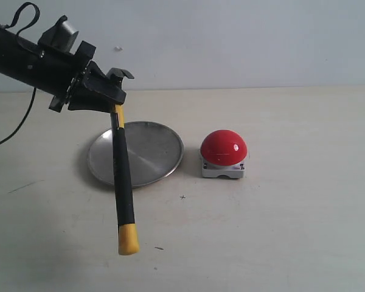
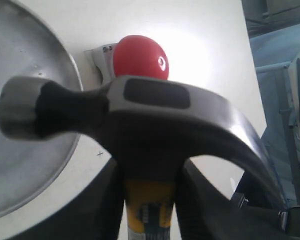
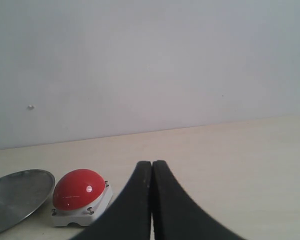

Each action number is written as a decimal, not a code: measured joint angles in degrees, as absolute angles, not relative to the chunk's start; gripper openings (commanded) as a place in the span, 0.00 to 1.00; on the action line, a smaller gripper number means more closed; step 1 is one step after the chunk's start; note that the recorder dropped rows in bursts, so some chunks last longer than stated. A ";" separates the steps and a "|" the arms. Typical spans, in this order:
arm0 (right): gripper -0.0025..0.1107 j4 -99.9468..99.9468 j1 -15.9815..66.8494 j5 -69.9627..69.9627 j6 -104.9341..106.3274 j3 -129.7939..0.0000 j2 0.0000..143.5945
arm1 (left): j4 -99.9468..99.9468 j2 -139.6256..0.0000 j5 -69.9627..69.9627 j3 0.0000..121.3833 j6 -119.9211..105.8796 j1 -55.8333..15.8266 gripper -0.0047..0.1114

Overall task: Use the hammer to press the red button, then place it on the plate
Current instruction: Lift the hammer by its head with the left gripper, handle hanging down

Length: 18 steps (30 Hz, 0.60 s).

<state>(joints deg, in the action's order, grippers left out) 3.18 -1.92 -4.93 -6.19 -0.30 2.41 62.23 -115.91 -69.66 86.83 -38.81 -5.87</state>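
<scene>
hammer (image 1: pixel 123 182): black handle, yellow tip, yellow band under the dark grey metal head. red button (image 1: pixel 224 148): glossy red dome, light grey base. plate (image 1: pixel 155 149): dull brushed silver. table (image 1: pixel 292 219): pale beige.

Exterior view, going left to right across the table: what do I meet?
Plate → red button. The hammer, held in the left claw, crosses in front of the plate, so it is left out of the order.
</scene>
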 measured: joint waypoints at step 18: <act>0.02 3.18 -1.92 -4.93 -6.19 -0.30 2.41 | 75.77 -115.91 -68.75 82.48 -50.74 -6.79 0.04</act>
<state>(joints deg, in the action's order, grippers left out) 3.18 -1.92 -4.93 -6.19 -0.30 2.41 75.77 -115.91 -68.75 82.48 -50.74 -6.79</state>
